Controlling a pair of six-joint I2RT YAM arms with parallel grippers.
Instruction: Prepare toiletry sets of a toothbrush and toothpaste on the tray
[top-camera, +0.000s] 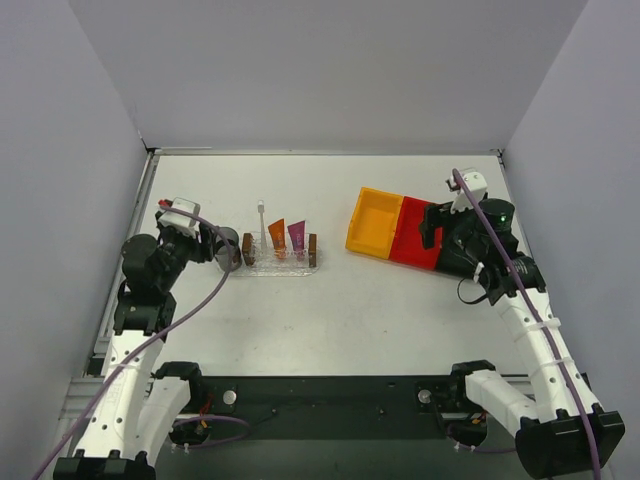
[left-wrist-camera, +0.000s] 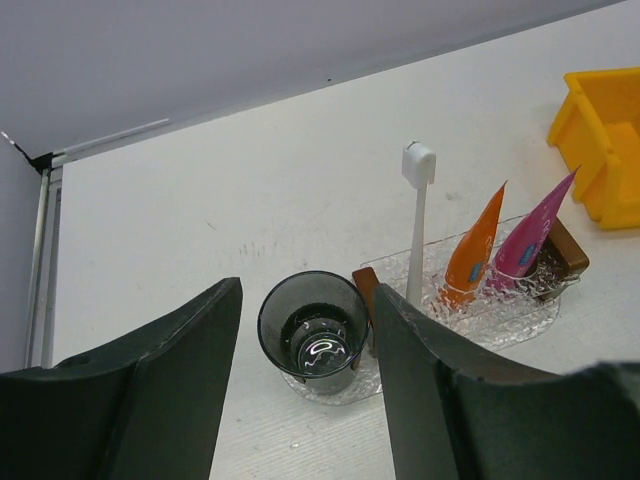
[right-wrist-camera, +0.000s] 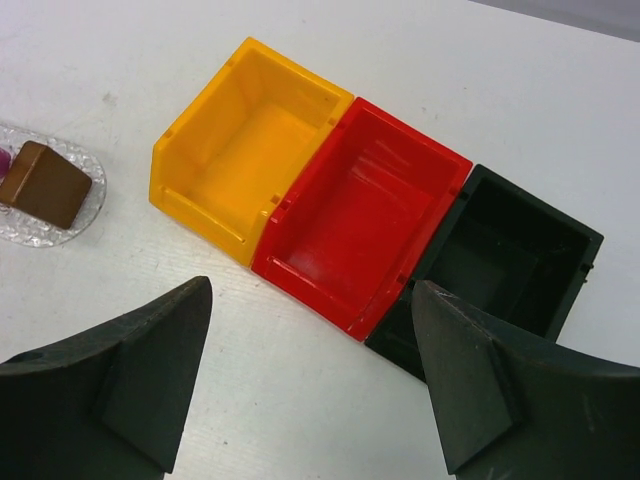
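On desk (top-camera: 330, 330), left: tray (left-wrist-camera: 520, 315) holding toothbrush (left-wrist-camera: 416, 230) upright beside orange toothpaste (left-wrist-camera: 474, 250) and pink toothpaste (left-wrist-camera: 530, 240), leaning, likely so they stay standing together. Left end effector (left-wrist-camera: 308, 290) wide, empty, near cup (left-wrist-camera: 313, 335); right end effector (right-wrist-camera: 312, 288) wide, empty, over bins (right-wrist-camera: 340, 215).

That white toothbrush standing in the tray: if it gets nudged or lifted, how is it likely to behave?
The toothbrush stands upright, head up, in the tray, so a sideways nudge would probably tip it. Slim plastic: likely light and stiff, perhaps slippery to pinch.
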